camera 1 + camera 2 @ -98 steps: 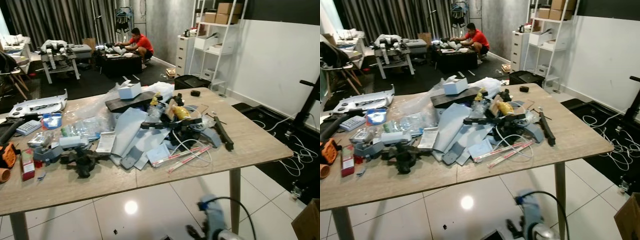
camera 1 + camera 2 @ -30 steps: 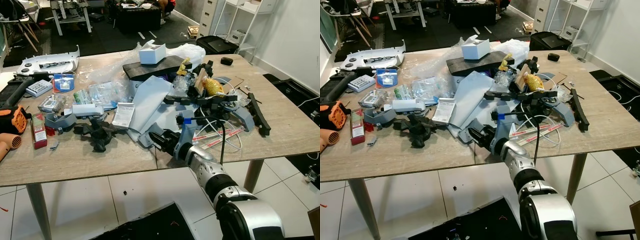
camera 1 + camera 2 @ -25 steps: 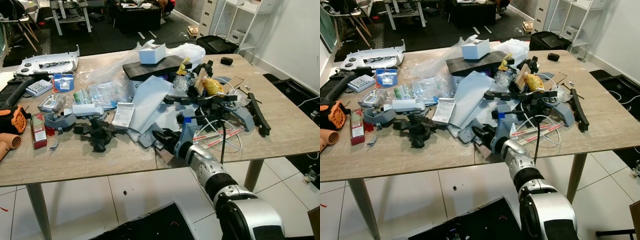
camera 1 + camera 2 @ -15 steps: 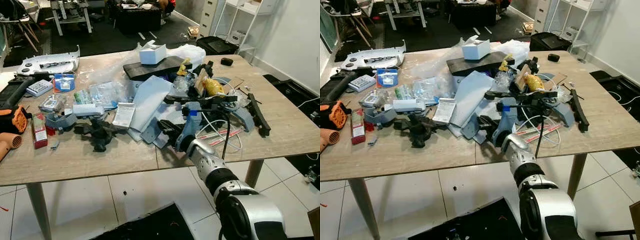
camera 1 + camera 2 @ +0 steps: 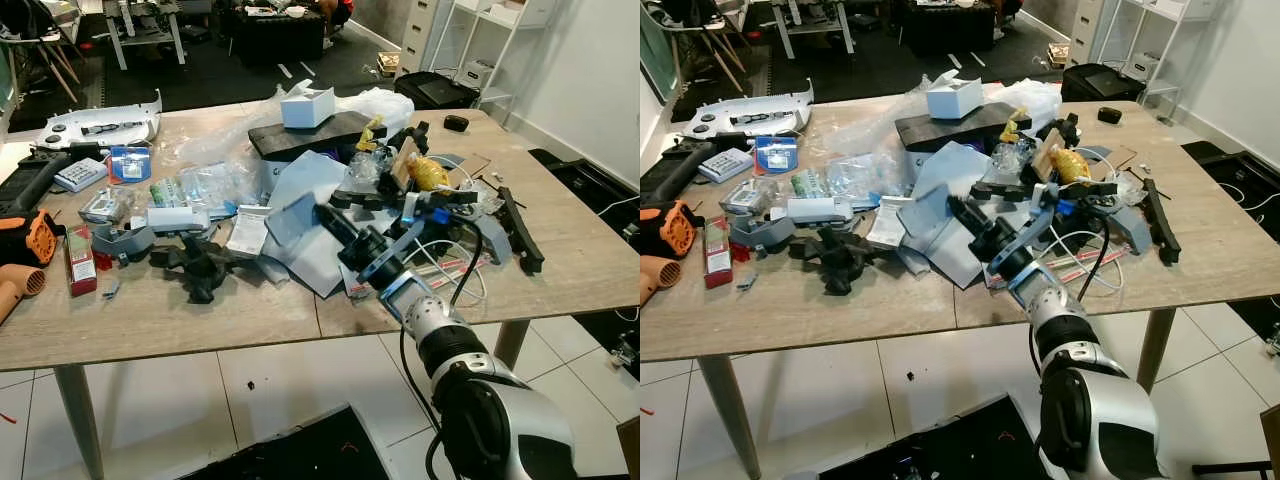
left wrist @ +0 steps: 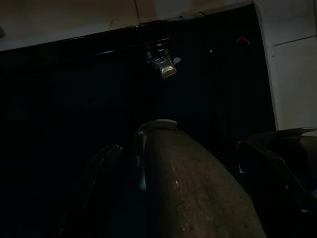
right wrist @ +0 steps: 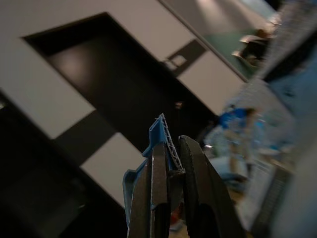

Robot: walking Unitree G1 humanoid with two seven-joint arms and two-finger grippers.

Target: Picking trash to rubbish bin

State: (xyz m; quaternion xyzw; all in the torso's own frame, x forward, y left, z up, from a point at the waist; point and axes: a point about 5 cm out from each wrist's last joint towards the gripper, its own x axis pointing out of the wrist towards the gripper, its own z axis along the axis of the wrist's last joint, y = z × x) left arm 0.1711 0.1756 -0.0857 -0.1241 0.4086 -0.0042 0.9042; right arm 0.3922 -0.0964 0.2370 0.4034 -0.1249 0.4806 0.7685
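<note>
Fingers [image 7: 158, 173] of the right gripper [image 5: 325, 215] have clamped a flat blue-grey cardboard panel [image 5: 288, 217] and lifted it off the heap on the cluttered wooden table [image 5: 150, 325], ready for binning.

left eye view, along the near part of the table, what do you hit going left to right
Orange tool → red box → black star-shaped part → right tool holding a blue cardboard piece → long black bar.

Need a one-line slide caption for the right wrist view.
Right gripper shut on a blue cardboard piece, lifted over the cluttered table.
</note>
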